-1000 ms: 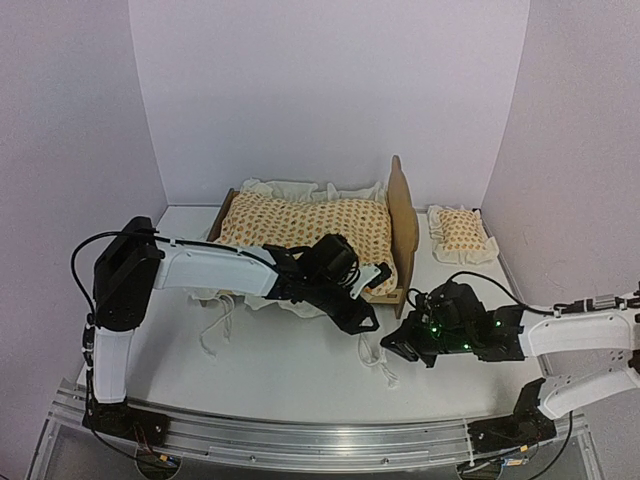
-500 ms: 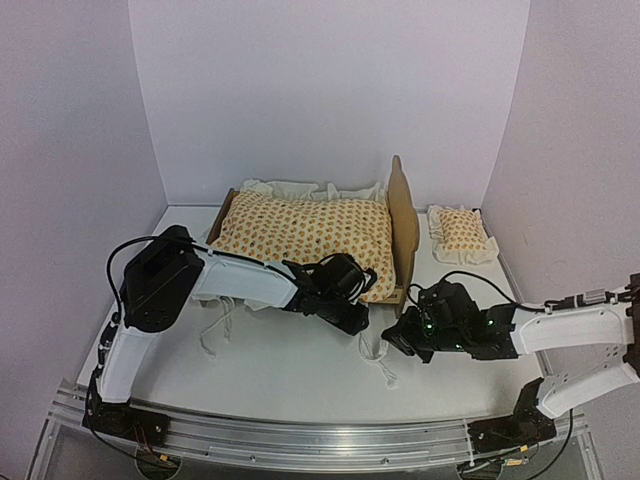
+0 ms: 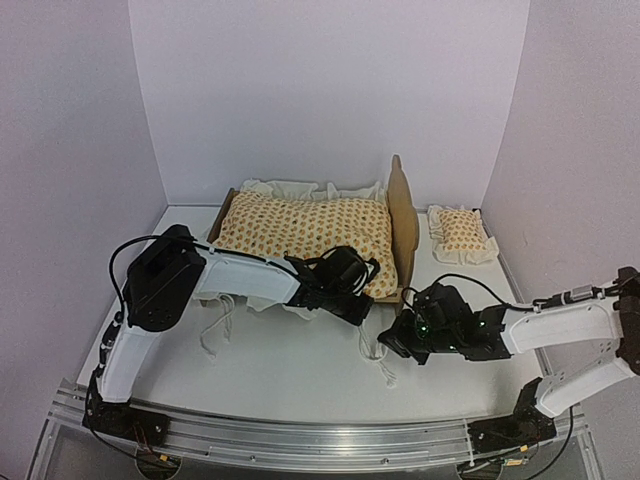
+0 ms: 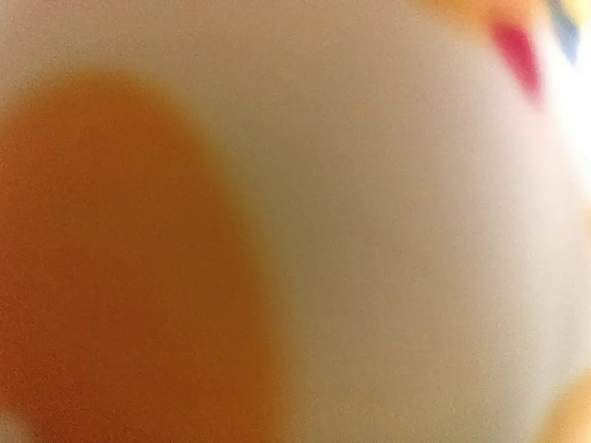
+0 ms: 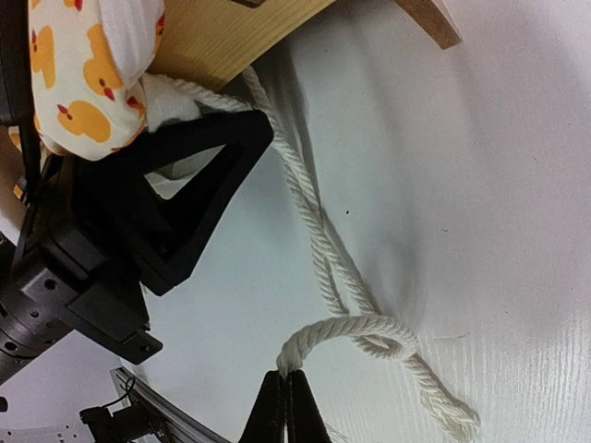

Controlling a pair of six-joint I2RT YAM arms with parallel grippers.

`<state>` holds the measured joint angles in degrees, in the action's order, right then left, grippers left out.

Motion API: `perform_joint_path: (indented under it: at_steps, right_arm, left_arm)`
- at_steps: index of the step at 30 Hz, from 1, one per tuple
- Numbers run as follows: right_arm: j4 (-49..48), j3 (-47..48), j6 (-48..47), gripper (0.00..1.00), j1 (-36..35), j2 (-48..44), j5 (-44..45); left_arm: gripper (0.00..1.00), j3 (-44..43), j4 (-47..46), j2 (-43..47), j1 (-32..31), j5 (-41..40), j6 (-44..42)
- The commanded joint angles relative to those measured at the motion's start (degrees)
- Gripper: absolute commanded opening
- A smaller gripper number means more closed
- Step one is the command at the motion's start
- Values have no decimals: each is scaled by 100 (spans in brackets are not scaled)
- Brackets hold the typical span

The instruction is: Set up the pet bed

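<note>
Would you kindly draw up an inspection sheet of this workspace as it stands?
surface: white table.
job's things: pet bed standing, mattress cushion lying in it.
clutter: small pillow right of the bed; loose tie ends on the table.
hands: left hand shut on a white cord by the bed's near corner; right hand shut on a white cord.
cables: black leads arch over both arms.
surroundings: plain white walls; metal rail at the near edge.

The orange-patterned ruffled cushion (image 3: 305, 225) lay in the light plywood pet bed (image 3: 403, 218); a small matching pillow (image 3: 460, 232) sat at its three o'clock (apart).
</note>
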<state>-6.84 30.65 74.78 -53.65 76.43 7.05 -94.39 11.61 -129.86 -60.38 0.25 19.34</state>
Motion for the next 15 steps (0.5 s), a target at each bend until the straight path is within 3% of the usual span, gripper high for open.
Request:
perform_joint_path:
  at_steps: [1,7,15]
  right_arm:
    - [-239,247,-42,0,41,114,-39]
    - [-362,374,-145,0,316,344,41]
    - [-1226,1072,-647,0,540,1489,137]
  left_arm:
    - [0,-182,-155,-130,108,174,0]
    - [0,-412,727,237,335,881,25]
    - [0,149,1271,941,570,2318,-165]
